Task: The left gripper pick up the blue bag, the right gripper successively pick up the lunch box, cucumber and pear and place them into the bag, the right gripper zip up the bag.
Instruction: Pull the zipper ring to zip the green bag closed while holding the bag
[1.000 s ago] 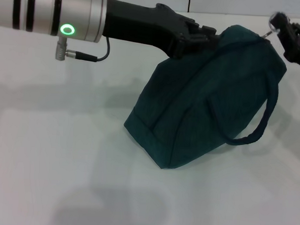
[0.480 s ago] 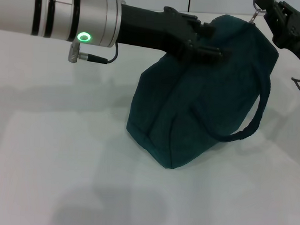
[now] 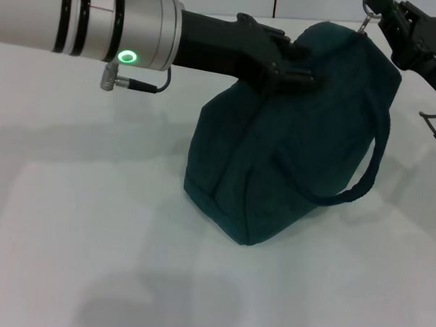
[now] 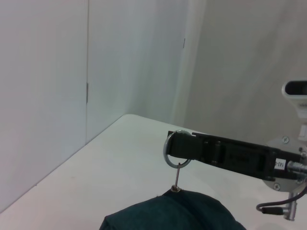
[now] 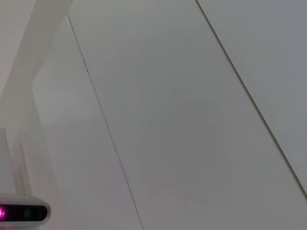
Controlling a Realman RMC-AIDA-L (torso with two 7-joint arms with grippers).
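Closing on the blue bag (image 3: pixel 291 152), left pincer (image 3: pixel 298 69); right pincer (image 3: pixel 380 15) clamps zip ring (image 4: pixel 176 152).

Blue bag (image 3: pixel 291 145) plain dark teal; left gripper (image 3: pixel 291 65) and right gripper (image 3: pixel 387 19) black; silver wrist cylinder (image 3: pixel 87 20) with green ring light (image 3: pixel 126 57); table (image 3: pixel 85 223) white.

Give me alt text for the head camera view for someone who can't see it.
A dark teal blue bag sits tilted on a white table, zipped closed, with one loop handle hanging down its side. The left gripper is closing on the bag's top from the left, while the right gripper at the upper right holds the metal ring zip pull.
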